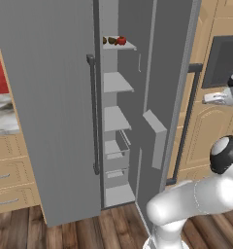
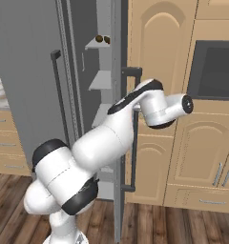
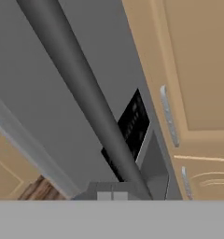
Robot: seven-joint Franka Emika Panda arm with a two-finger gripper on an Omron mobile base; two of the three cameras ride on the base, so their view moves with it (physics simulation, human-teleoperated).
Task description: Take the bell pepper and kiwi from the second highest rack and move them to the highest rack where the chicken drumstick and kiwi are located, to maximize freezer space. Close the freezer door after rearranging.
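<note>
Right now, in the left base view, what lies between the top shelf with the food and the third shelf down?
One bare shelf, the second highest. Above it the top shelf holds the red pepper and brown pieces; below is the third shelf.

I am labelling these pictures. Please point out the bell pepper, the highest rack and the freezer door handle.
bell pepper [image 1: 121,40], left base view, middle of the red fruit.
highest rack [image 1: 128,46], left base view, bare front part of the shelf.
freezer door handle [image 1: 93,121], left base view, middle of the vertical bar.

We cannot tell apart the small dark pieces beside the pepper [image 1: 121,40] on the highest rack [image 1: 119,46]. The freezer door [image 1: 45,112] hides each rack's left part and runs off the top edge.
</note>
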